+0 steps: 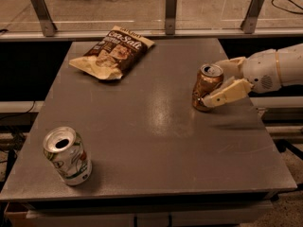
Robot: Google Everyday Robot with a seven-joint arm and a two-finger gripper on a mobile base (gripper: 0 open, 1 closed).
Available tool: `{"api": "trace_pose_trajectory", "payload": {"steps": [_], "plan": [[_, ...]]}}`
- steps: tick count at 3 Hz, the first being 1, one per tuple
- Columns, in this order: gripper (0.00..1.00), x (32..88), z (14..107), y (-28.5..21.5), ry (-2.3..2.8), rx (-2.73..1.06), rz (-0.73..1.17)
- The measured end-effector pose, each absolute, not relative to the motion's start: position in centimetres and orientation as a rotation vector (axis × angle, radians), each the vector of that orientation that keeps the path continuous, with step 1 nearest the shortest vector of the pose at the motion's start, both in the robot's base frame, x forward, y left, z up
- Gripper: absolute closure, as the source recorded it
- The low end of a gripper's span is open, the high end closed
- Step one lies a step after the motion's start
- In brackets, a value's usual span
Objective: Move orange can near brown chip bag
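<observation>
The orange can point(204, 88) stands upright at the right side of the grey table point(142, 141), its silver top open. My gripper point(218, 82) reaches in from the right at the can's height, open. One pale finger point(226, 93) lies along the can's near side and the other point(231, 65) along its far side, so the can's right half sits between them. I cannot tell whether the fingers touch it. The brown chip bag point(113, 52) with white "Sea Salt" lettering lies flat at the far left of the table, well apart from the can.
A white can with green and red print point(67, 156) stands slightly tilted at the near left corner. Three metal posts point(171, 11) and a rail run along the far edge. The table's right edge is just right of the orange can.
</observation>
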State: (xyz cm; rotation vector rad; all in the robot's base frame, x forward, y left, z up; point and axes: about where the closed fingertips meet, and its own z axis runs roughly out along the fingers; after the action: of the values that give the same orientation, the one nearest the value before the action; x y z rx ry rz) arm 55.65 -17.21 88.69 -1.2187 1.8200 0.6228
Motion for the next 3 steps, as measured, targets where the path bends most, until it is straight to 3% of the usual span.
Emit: {"api": "trace_pose_trajectory", "payload": {"steps": [2, 3], "plan": [[0.65, 55.0, 88.7, -14.7, 1.798, -1.197, 0.735], [0.87, 55.1, 90.6, -15.1, 1.768, -1.22, 0.697]]}}
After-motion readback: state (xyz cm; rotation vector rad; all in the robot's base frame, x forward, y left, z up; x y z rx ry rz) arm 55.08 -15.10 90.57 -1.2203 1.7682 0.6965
